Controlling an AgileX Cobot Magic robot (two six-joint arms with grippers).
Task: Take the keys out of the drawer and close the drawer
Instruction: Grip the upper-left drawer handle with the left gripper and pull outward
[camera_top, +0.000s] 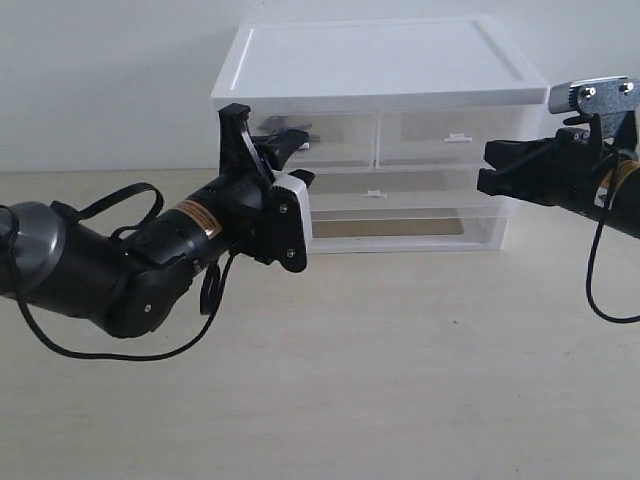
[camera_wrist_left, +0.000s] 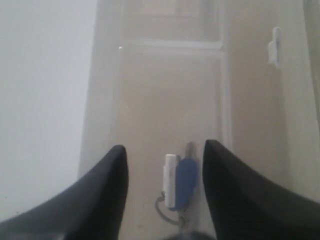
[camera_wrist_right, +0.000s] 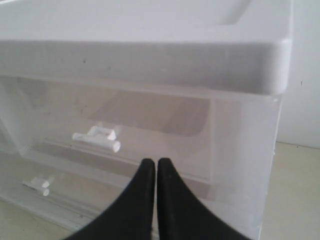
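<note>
White plastic drawer unit (camera_top: 380, 60) with a flat, rimmed top, standing on a pale beige table (camera_top: 400, 380) in front of a plain white wall (camera_top: 100, 80). In the upper row, on the right, 1 translucent clear half-width drawer (camera_top: 430, 122), pushed in, with a small white tab handle (camera_top: 457, 137) on its front. Directly under this row, 1 translucent full-width drawer (camera_top: 440, 188), also pushed in, with the same kind of tab (camera_top: 375, 193) at its middle.

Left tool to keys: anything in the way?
Yes. The drawer looks shut, so its clear front stands between the left tool and the keys, seen through it beside the white handle. The tool is open, facing the handle.
</note>
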